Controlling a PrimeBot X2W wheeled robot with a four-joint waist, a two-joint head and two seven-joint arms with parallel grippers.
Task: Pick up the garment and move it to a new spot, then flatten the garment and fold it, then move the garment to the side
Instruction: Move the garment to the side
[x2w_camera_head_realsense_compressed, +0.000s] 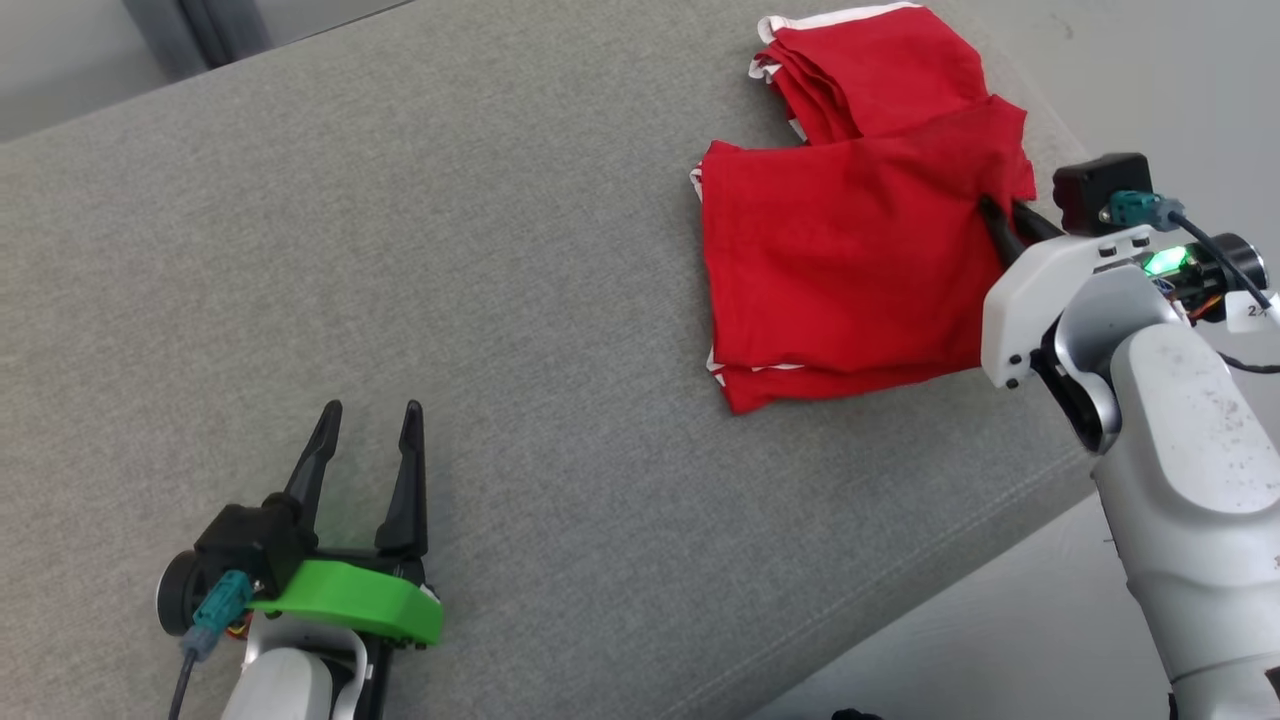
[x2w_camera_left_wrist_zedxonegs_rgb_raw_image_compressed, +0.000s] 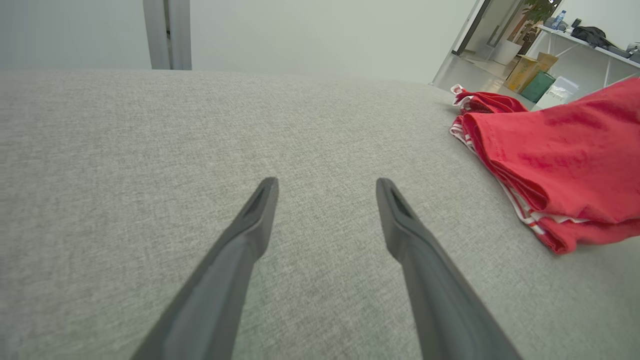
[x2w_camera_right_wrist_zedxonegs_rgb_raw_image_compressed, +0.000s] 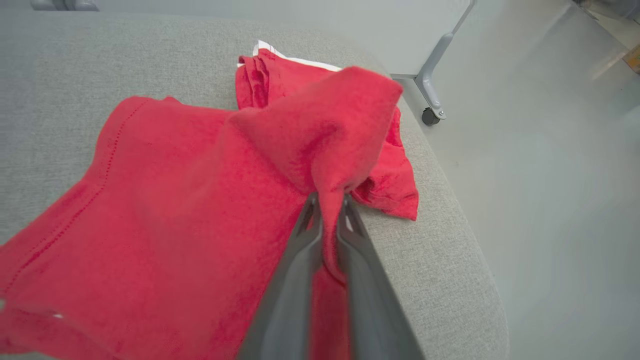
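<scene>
Two grippers and two garments, head view: the left gripper (x2w_camera_head_realsense_compressed: 372, 408) rests over bare grey woven upholstery (x2w_camera_head_realsense_compressed: 520, 240), its two dark fingers spread wide with nothing between them. The nearer red knit garment with white trim (x2w_camera_head_realsense_compressed: 840, 260), folded into a layered stack, lies well apart from that gripper, ahead of it and off to its right. The right gripper (x2w_camera_head_realsense_compressed: 1000, 222) reaches into the edge of the stack nearest it, fingertips buried in the cloth, close to the rim of the upholstery.

Left wrist view: both fingers stand apart above the grey weave. The nearer garment lies off to their right, its layered white-striped edges turned toward them, untouched.

Right wrist view: the fingers are pressed together on a narrow pinch of the top layer. The pinch stands in a peaked tent just ahead of the tips, the rest drapes away to their left, and the other garment lies on the surface beyond. A grey wheeled leg (x2w_camera_right_wrist_zedxonegs_rgb_raw_image_compressed: 431, 95) stands on the floor (x2w_camera_right_wrist_zedxonegs_rgb_raw_image_compressed: 550, 200) past the rim.

Handling, as a judgement: the fabric looks light, limp and not slippery, so it should sag and unfold rather than keep its shape. A single-layer pinch is likely to peel the stack open. Gathering all layers at an edge or corner, ideally with two spaced holds, would carry it better.
</scene>
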